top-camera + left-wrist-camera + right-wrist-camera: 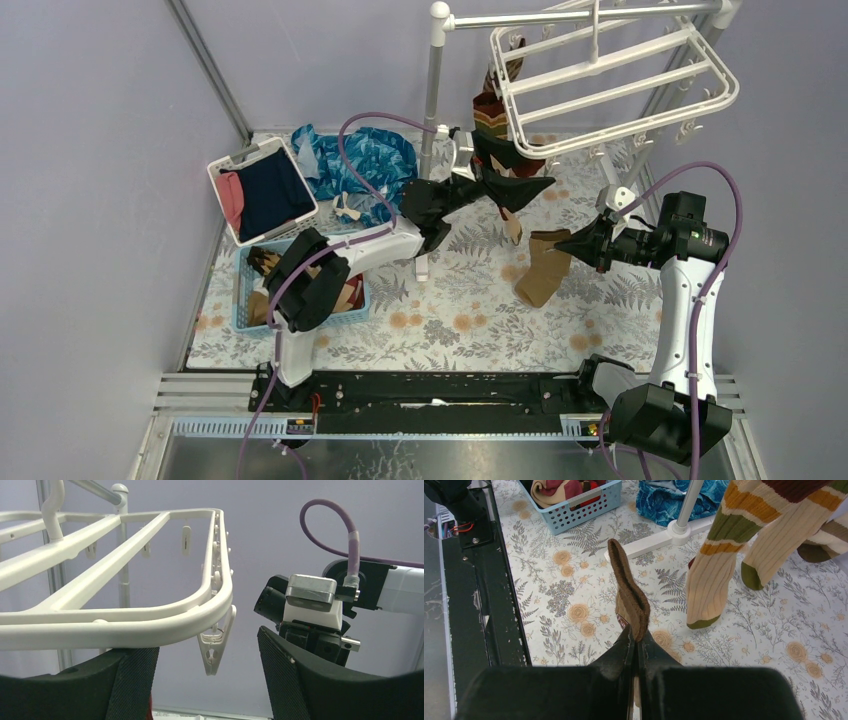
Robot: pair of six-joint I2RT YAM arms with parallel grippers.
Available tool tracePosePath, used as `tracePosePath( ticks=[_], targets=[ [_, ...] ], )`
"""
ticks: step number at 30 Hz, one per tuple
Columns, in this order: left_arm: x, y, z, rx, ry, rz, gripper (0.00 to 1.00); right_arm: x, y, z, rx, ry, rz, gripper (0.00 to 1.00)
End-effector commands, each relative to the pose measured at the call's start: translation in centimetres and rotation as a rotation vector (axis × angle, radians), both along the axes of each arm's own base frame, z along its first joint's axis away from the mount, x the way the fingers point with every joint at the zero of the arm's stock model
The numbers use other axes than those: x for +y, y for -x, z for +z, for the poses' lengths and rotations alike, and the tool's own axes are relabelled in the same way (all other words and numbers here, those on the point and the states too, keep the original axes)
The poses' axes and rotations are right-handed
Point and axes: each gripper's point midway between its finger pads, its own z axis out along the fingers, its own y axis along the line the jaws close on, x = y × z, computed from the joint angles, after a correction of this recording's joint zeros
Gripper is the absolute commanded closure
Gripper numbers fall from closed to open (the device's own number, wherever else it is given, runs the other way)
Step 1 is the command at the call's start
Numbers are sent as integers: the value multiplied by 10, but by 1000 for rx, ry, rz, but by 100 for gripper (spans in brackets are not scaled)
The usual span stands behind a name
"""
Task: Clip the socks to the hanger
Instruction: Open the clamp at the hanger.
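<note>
Some striped socks already hang under the hanger. Below it, the right gripper squeezes a brown sock. The left gripper, jaws wide apart, sits beside a clip.

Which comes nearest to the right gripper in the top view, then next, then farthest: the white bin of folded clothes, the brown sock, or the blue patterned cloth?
1. Brown sock: pinched in the right gripper, hanging just to its left.
2. Blue patterned cloth: well to the left, toward the back.
3. White bin: farthest left, beside the cloth.
</note>
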Motion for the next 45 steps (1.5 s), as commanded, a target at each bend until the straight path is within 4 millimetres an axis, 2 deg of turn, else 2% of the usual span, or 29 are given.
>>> tracePosePath(
  ticks=[1,9,15,22,29,38,45],
  targets=[
    [-2,-2,15,-24,45,34,26,6,5,5,-4,-36,24,96],
    [-12,-5,14,18,59,52,28,7,5,6,-5,-39,25,96],
    [-6,-10,11,70,114,112,28,7,6,6,-6,-40,26,96],
    [-4,-6,9,88,154,133,28,7,6,6,-5,-42,28,96],
    [-11,0,4,95,154,118,28,7,6,6,-4,-44,28,96],
    [-19,-3,-3,101,144,138,28,8,6,6,-4,-46,30,96],
    [-22,0,0,66,159,146,29,8,6,5,-3,-46,33,95]
  ],
)
